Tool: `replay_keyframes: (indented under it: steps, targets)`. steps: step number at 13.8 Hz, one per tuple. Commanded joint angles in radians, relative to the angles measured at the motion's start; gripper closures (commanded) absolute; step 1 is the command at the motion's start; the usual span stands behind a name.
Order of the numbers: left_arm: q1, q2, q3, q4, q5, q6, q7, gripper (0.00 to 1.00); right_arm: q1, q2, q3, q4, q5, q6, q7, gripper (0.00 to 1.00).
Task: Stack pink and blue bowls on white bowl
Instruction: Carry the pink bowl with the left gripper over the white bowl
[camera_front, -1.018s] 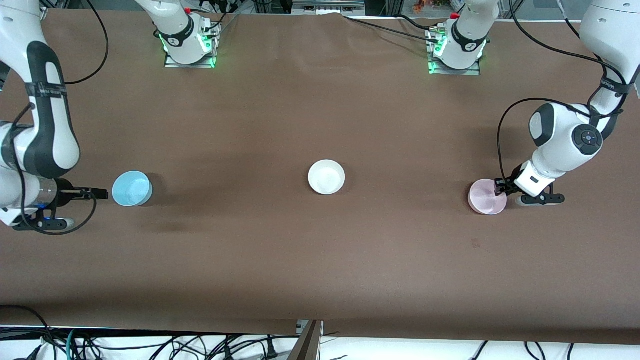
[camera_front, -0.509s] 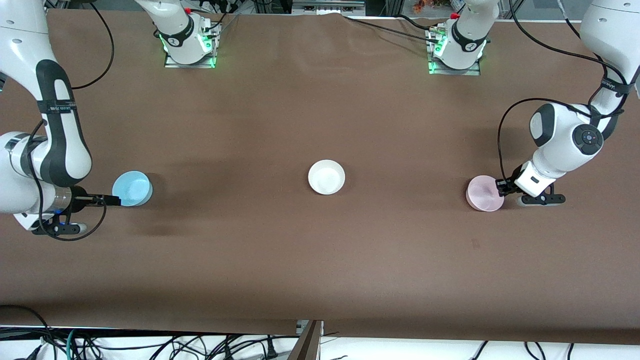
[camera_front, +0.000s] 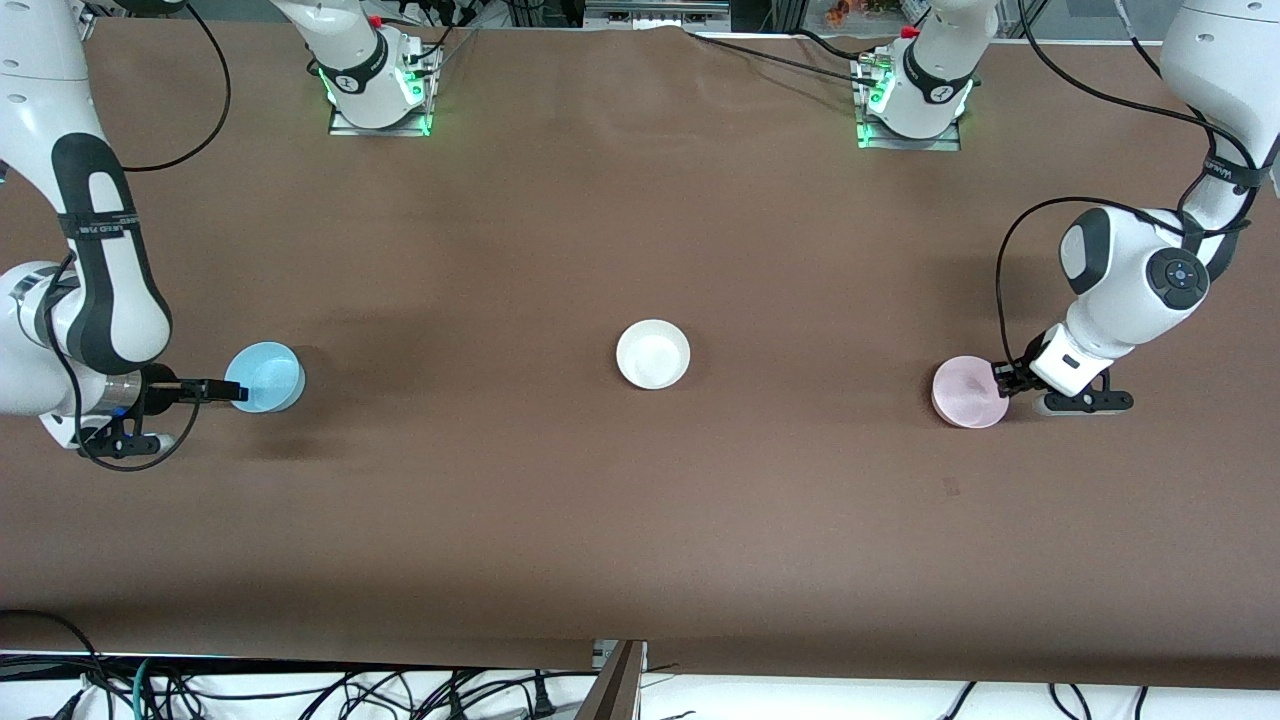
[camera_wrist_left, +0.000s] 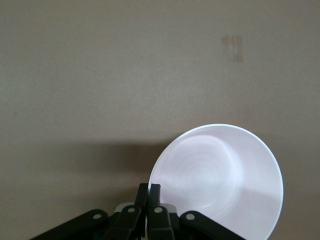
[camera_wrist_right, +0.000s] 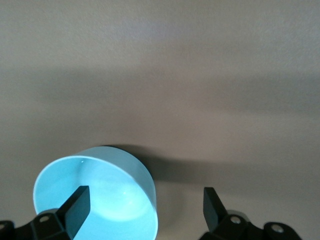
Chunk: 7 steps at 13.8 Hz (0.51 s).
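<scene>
The left gripper (camera_front: 1003, 380) pinches the pink bowl's (camera_front: 968, 392) rim. The right gripper (camera_front: 232, 391), fingers spread wide, has crept over the blue bowl's (camera_front: 266, 375) rim; the white bowl (camera_front: 653, 354) sits between, untouched.

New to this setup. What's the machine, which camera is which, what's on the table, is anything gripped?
Two robot arms stand at a brown table, each ending in a two-finger gripper. The wide picture comes from a high camera facing them, so their bases run along its top. The two close-ups come from cameras on the wrists, looking down past the fingers.

Three small bowls lie in a row. The white bowl sits in the middle, the blue bowl toward the right arm's end, the pink bowl toward the left arm's end.

The left gripper is shut on the pink bowl's rim, its fingers pinched together. The right gripper is open: one finger sits inside the blue bowl, the other outside its wall, so that bowl is not yet gripped. Nothing is stacked yet.
</scene>
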Motion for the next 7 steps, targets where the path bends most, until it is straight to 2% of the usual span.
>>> replay_keyframes:
  steps: [1, 4, 5, 7]
  targets:
    - [-0.006, -0.013, -0.049, 0.026, 0.03, -0.009, -0.115, 1.0, -0.024, -0.003, 0.012, -0.024, 0.041, 0.013, -0.052, 0.0]
    - [-0.006, -0.014, -0.115, 0.041, 0.03, -0.012, -0.227, 1.0, -0.024, -0.003, 0.012, -0.031, 0.041, 0.004, -0.054, 0.0]
    - [-0.006, -0.014, -0.143, 0.041, 0.03, -0.012, -0.273, 1.0, -0.024, -0.003, 0.012, -0.033, 0.041, 0.002, -0.054, 0.03]
    - [-0.008, -0.019, -0.197, 0.041, 0.03, -0.013, -0.37, 1.0, -0.021, -0.004, 0.012, -0.037, 0.041, -0.001, -0.083, 0.22]
